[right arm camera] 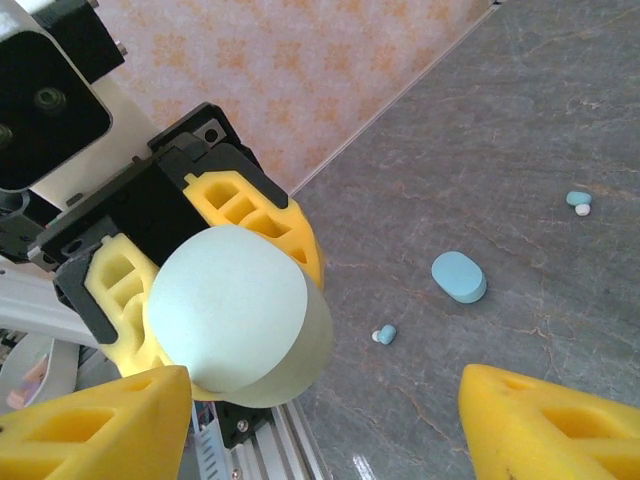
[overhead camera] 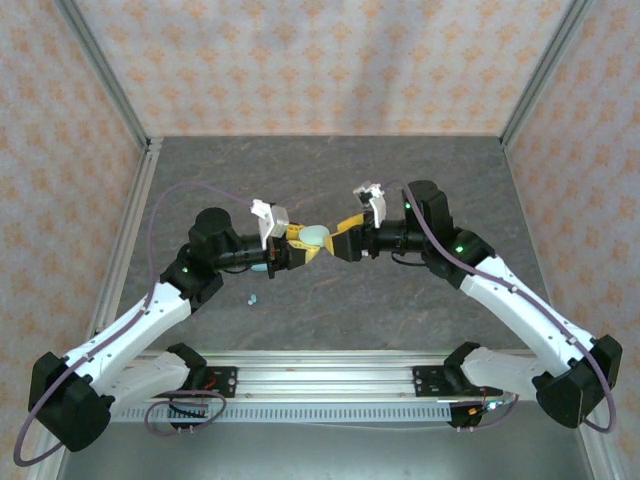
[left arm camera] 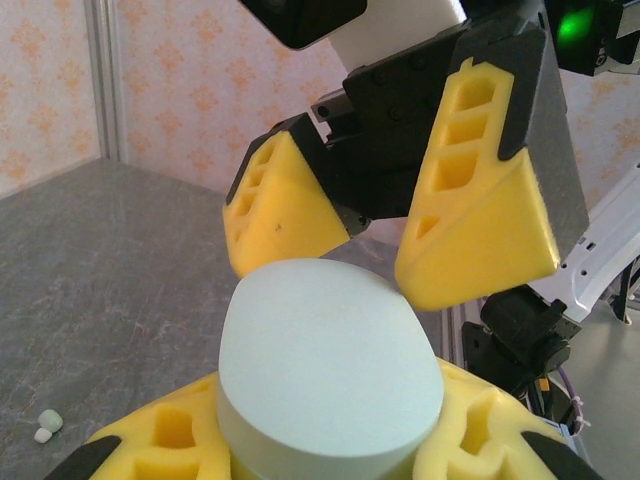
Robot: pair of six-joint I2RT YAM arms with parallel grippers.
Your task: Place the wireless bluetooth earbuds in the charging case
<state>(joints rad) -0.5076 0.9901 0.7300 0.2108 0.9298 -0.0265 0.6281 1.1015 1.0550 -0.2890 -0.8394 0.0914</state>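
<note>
One tiny light blue plastic earbud (right arm camera: 384,334) lay on the grey stone-look table (right arm camera: 520,120) in your right wrist camera, near a flat blue oval case (right arm camera: 459,277), with a second light blue earbud (right arm camera: 578,201) farther off. Your left gripper (overhead camera: 308,242) was clamped on the pale mint oval charging case (left arm camera: 325,350), held off the table. Your right gripper (overhead camera: 337,238) faced it close up, fingers spread wide, holding nothing. Your left wrist camera added a pale mint earbud (left arm camera: 47,425) on the table.
</note>
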